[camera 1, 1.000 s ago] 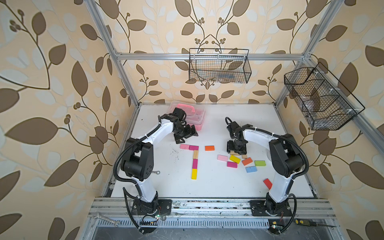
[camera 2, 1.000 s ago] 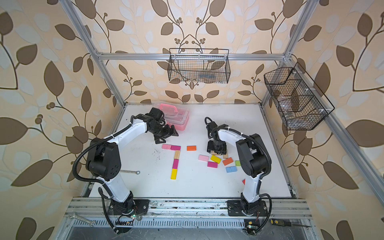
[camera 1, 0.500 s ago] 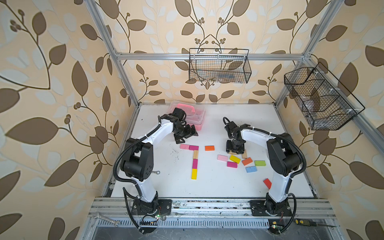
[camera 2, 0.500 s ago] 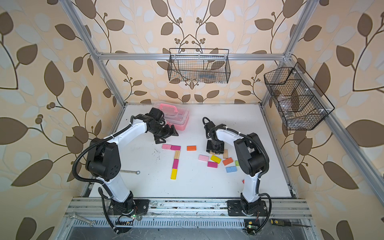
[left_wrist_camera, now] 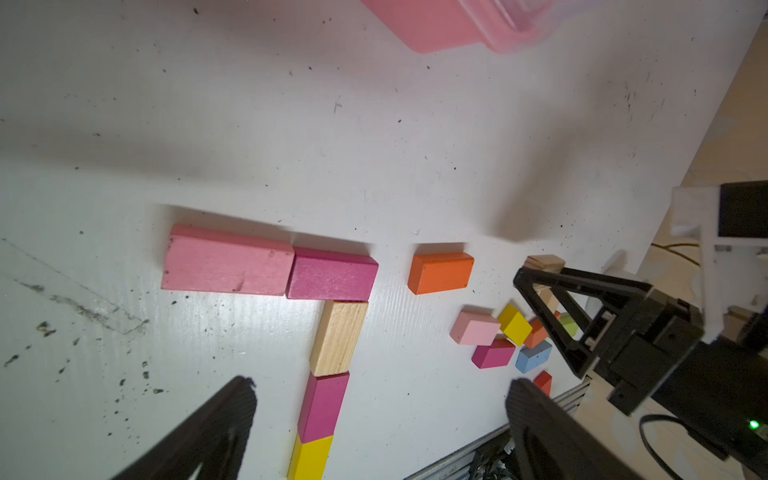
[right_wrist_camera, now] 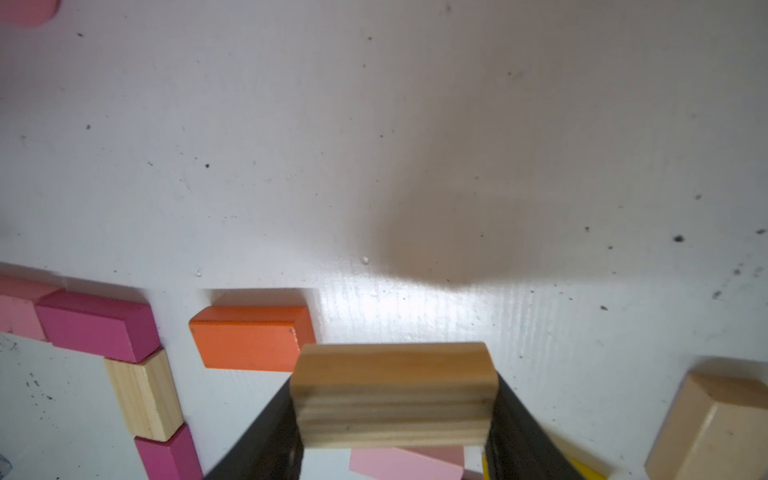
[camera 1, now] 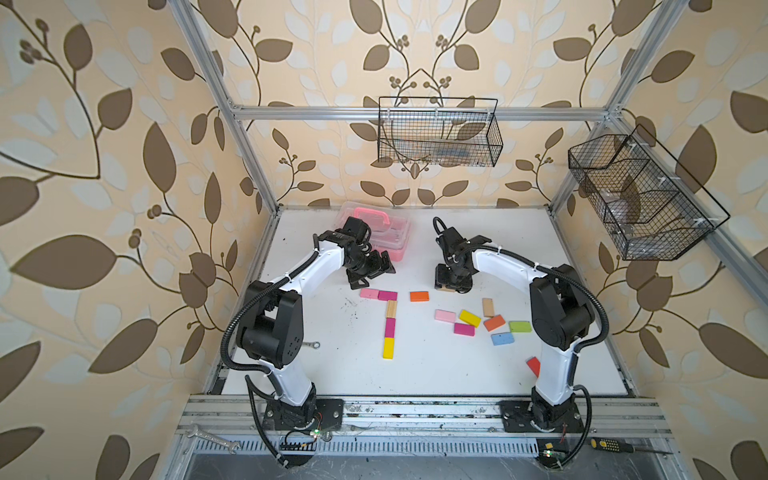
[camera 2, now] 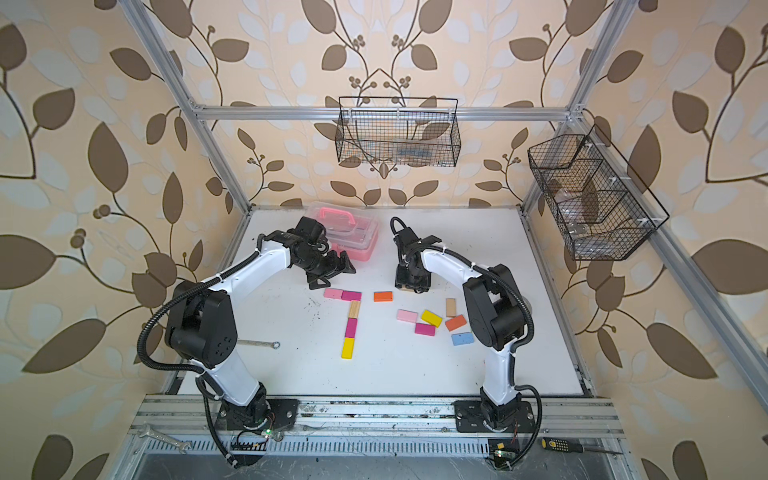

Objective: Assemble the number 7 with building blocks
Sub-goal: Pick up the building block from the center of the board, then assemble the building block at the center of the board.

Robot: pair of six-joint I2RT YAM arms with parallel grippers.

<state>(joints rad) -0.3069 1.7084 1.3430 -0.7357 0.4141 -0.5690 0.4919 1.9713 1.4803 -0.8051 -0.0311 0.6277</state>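
Observation:
The number 7 (camera 1: 389, 316) lies flat mid-table in both top views: a pink block (camera 1: 369, 293) and a magenta block (camera 1: 387, 296) form the bar, and wood, magenta and yellow blocks (camera 2: 347, 347) form the stem. My right gripper (right_wrist_camera: 392, 415) is shut on a plain wood block (right_wrist_camera: 392, 395), held just right of a lone orange block (camera 1: 419, 296). My left gripper (left_wrist_camera: 382, 388) hangs open and holds nothing, just behind the bar's left end (camera 1: 370, 274). Several loose building blocks (camera 1: 469, 318) lie to the right.
A pink clear-lidded case (camera 1: 376, 232) stands at the back behind the left gripper. A small wrench (camera 1: 309, 344) lies by the left arm's base. A red block (camera 1: 533, 365) sits near the right arm's base. Two wire baskets (camera 1: 438, 133) hang on the walls.
The right gripper closed on the wood block and carried it left and slightly back, away from the loose pile, toward the orange block. The left arm stayed still.

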